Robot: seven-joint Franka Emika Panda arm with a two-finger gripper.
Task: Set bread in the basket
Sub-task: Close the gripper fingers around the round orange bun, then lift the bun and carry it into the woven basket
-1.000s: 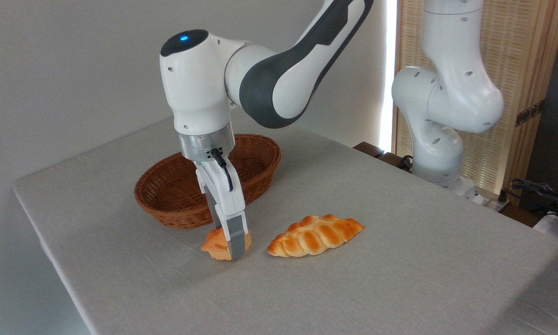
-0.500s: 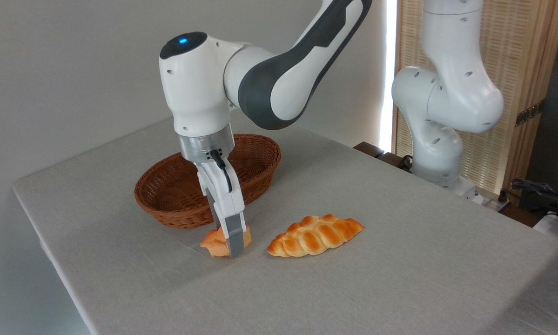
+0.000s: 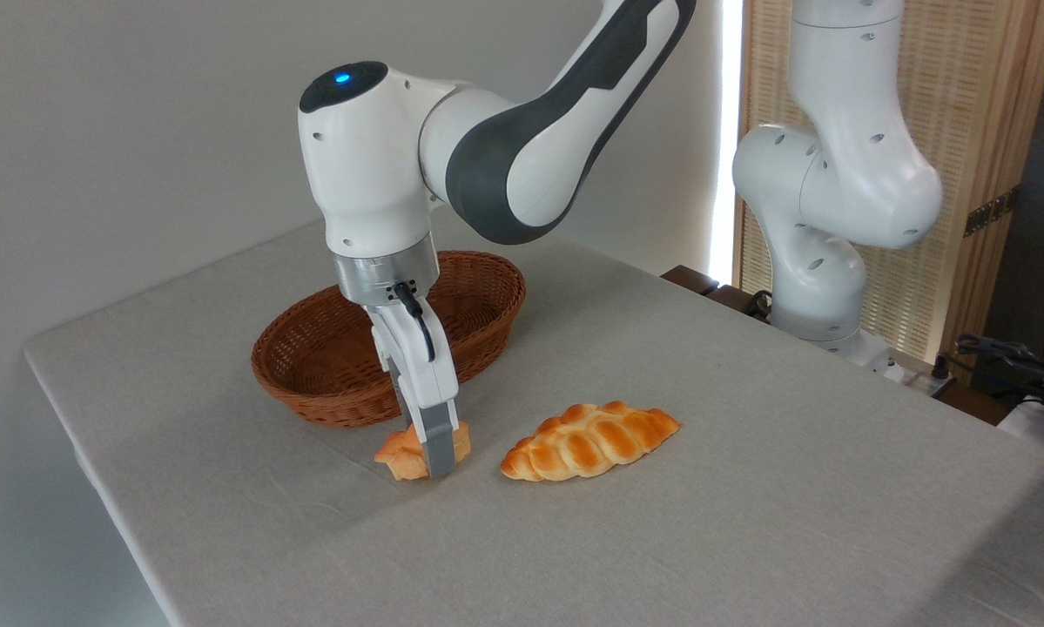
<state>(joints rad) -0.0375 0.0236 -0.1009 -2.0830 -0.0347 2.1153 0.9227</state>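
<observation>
**Bun between the fingers, basket just behind**

The gripper (image 3: 428,453) is closing on the bun (image 3: 407,455), which sits low at the table (image 3: 748,488), hardly above it if at all. The basket (image 3: 330,366) lies just beyond, to the far left (very near). The bun is roundish, so I judge no clear long axis; the basket's long axis runs left-near to right-far.

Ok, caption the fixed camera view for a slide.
Pincer closing on the small bun beside the wicker basket; braided loaf lies nearby.
</observation>
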